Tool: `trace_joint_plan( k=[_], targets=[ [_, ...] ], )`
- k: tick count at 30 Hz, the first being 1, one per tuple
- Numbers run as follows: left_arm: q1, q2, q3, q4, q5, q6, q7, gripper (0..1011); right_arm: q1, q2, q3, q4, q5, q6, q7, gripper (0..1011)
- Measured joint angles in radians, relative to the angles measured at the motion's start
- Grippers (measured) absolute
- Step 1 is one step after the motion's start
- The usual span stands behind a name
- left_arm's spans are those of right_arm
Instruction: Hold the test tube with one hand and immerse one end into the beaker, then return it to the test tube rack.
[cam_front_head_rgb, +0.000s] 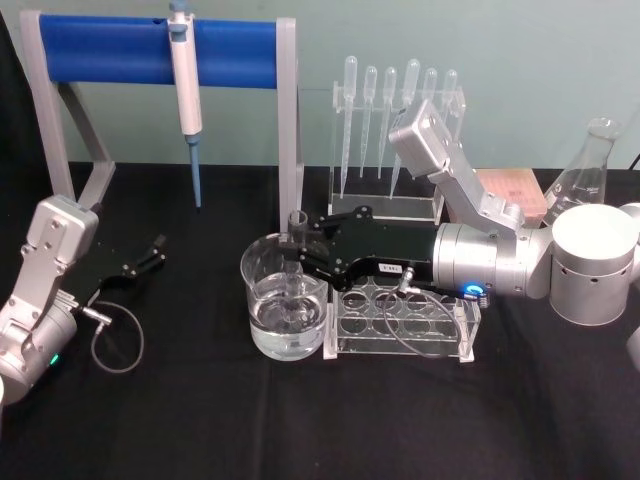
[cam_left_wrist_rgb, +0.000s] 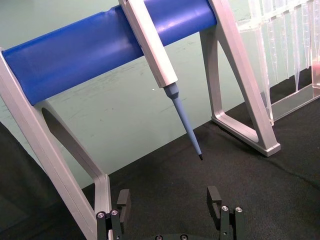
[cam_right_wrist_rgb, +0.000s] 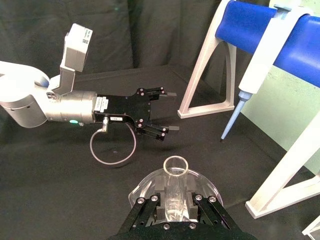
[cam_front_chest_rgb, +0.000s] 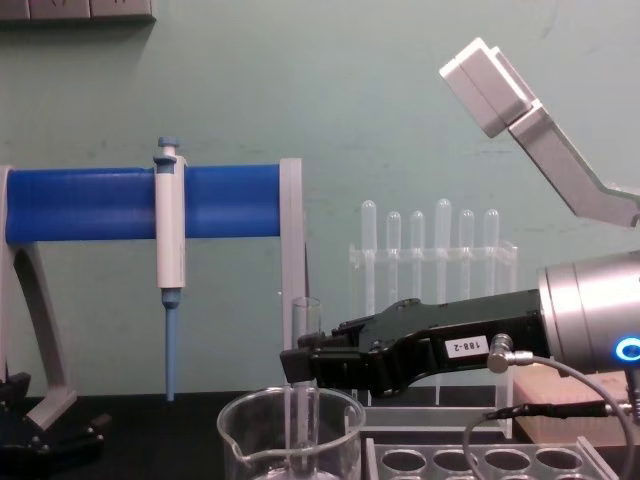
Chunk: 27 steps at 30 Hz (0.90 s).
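Observation:
The test tube (cam_front_head_rgb: 297, 228) stands upright with my right gripper (cam_front_head_rgb: 298, 256) shut on its upper part. Its lower end reaches down inside the beaker (cam_front_head_rgb: 262, 300), which holds clear water; I cannot tell how deep the tip sits. In the chest view the test tube (cam_front_chest_rgb: 305, 325) rises above the fingers and passes down behind the beaker (cam_front_chest_rgb: 250, 440) wall. The right wrist view looks down on the test tube (cam_right_wrist_rgb: 175, 186) mouth, clamped between the fingers (cam_right_wrist_rgb: 145, 206), with the beaker rim (cam_right_wrist_rgb: 141, 186) below. My left gripper (cam_front_head_rgb: 157, 250) rests open at the table's left, with its fingers (cam_left_wrist_rgb: 123, 200) wide apart.
A clear rack with round holes (cam_front_head_rgb: 405, 318) stands right beside the beaker, under my right arm. A rack of plastic pipettes (cam_front_head_rgb: 395, 130) is behind it. A blue-bar stand (cam_front_head_rgb: 110, 50) holds a white-and-blue pipettor (cam_front_head_rgb: 185, 80) at the back left. A flask (cam_front_head_rgb: 590, 165) stands far right.

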Motion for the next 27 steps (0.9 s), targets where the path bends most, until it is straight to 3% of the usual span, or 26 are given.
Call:
trace_joint_plan(
  k=[22, 27],
  targets=[
    [0.0, 0.0, 0.0, 0.0, 0.0, 0.0, 0.0, 1000, 0.0, 0.0, 0.0, 0.0, -0.001, 0.0, 0.0, 239],
    [0.0, 0.0, 0.0, 0.0, 0.0, 0.0, 0.0, 1000, -0.002, 0.006, 0.011, -0.028, -0.013, 0.001, -0.01, 239]
  ],
)
